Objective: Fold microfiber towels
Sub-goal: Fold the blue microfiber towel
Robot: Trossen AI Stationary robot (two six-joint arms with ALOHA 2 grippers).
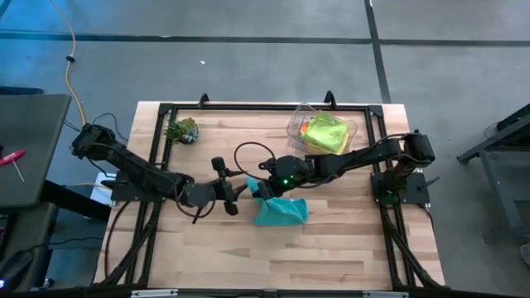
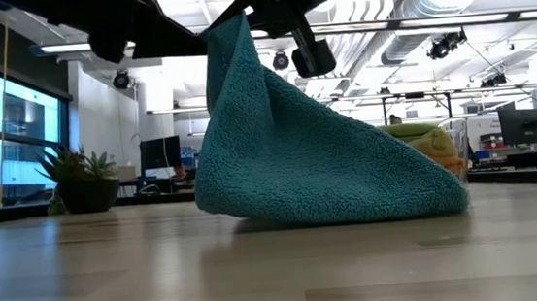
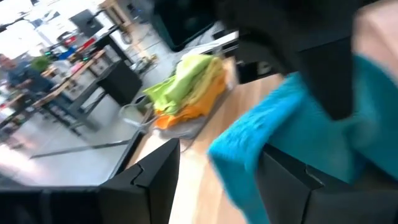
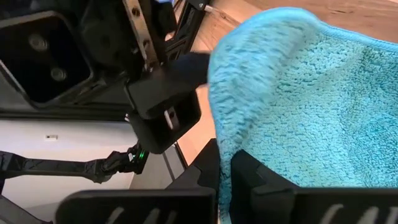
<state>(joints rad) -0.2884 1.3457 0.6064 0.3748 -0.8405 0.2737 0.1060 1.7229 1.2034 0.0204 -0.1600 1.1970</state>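
Mid-worktop, teal towel hangs tent-like, one corner hoisted by right gripper, jaws clamped on it, prob. to carry it over for a fold; left gripper alongside w/ jaws apart; other towels wait in clear bin.

4 towels, 1 bin, 1 plant.

L gripper open at table centre, R gripper pinched tight – tips nearly meeting, both arms reaching inward
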